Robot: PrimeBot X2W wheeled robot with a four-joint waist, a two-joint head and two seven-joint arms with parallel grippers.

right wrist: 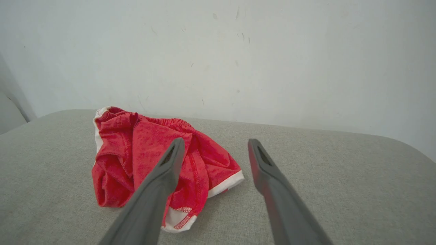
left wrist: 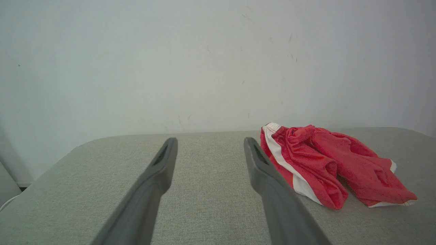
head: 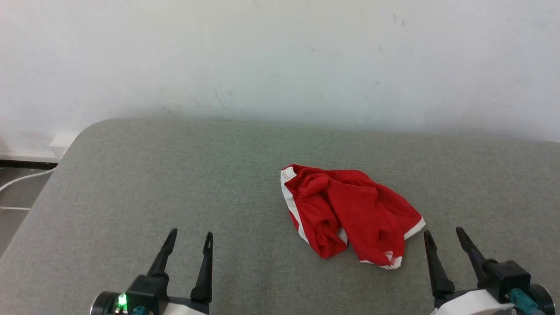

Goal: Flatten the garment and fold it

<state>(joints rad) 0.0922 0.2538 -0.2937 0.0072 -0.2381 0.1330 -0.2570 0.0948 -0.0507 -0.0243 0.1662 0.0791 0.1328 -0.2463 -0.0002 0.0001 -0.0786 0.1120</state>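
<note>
The garment (head: 350, 212), red shorts with white stripe and hem trim, lies crumpled in a heap on the grey table (head: 175, 175), right of centre. My left gripper (head: 189, 236) stands open near the front edge, well to the left of the heap, nothing between its fingers. My right gripper (head: 442, 232) is open too, just right of the heap's near corner and apart from it. In the left wrist view the garment (left wrist: 323, 163) lies to the right of the open left gripper (left wrist: 208, 141). In the right wrist view the garment (right wrist: 150, 153) sits left of the open right gripper (right wrist: 215, 141).
A pale wall (head: 280, 57) rises right behind the table's far edge. The table's rounded left corner (head: 83, 131) drops off to a floor with a white cable (head: 22, 178). Bare grey cloth surface surrounds the heap on all sides.
</note>
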